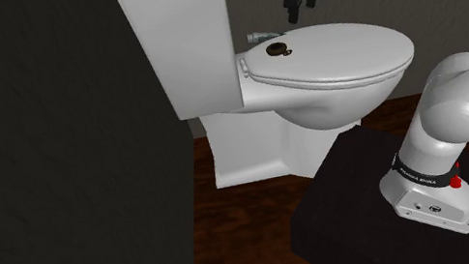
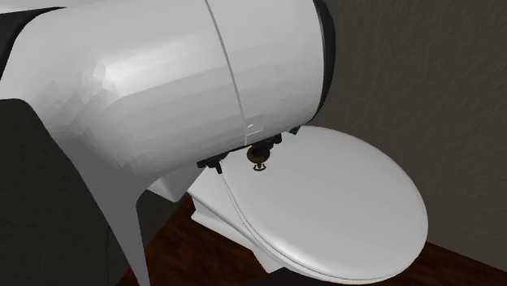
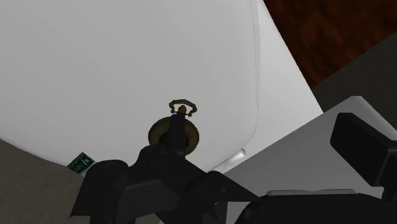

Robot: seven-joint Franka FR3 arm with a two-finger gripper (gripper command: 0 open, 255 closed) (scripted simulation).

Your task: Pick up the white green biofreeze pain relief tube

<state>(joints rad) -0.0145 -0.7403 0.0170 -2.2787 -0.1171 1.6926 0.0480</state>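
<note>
The tube (image 1: pixel 258 35) is a small pale thing lying at the back of the toilet, between the lid's hinge and the wall. In the wrist view its green and white end (image 3: pixel 81 162) peeks out past the lid's edge. My black gripper (image 1: pixel 293 14) hangs in the air above the rear of the lid, apart from the tube. Seen from the wrist, the gripper (image 3: pixel 177 130) has its fingers wide apart with nothing between them, over a small brass knob-like object (image 3: pixel 181 108).
A white toilet with its lid (image 1: pixel 347 53) down stands against the wall, its tank (image 1: pixel 192 35) at the shoulder view's left. The small brass object (image 1: pixel 279 48) (image 2: pixel 260 156) sits near the hinge. The white arm (image 2: pixel 162 81) looms across the second exterior view. The black stand (image 1: pixel 353 204) rests on a dark wood floor.
</note>
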